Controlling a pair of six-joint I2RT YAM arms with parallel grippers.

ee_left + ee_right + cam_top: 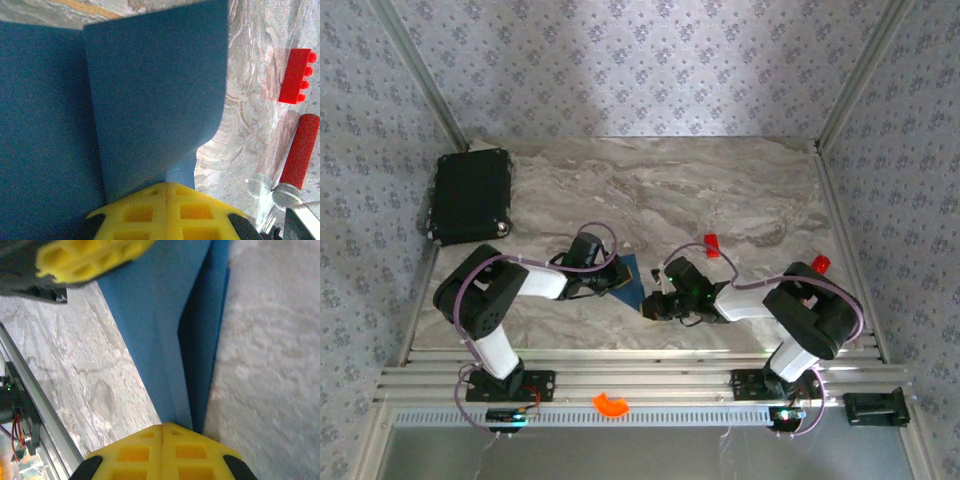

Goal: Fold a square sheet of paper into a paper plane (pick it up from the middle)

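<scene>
1. Paper sheet [628, 272], dark blue, sits between my two arms over the near middle of the marble table [720, 190].
2. My left gripper [610, 283] has its yellow fingers [140, 212] pressed together, with an edge of the sheet [150, 100] pinched between them. From its wrist camera I see a flap standing up along a crease.
3. My right gripper [652, 303] is closed the same way; the folded sheet [165, 315] runs straight out from between its tips [162, 429] in two layers.
4. I cannot tell whether the sheet touches the table.
5. A small red block [712, 245] lies just beyond the right gripper, apart from the paper.
6. A black case [470, 195] is in the far left corner, and an orange curved piece [611, 404] rests on the rail between the arm bases.
</scene>
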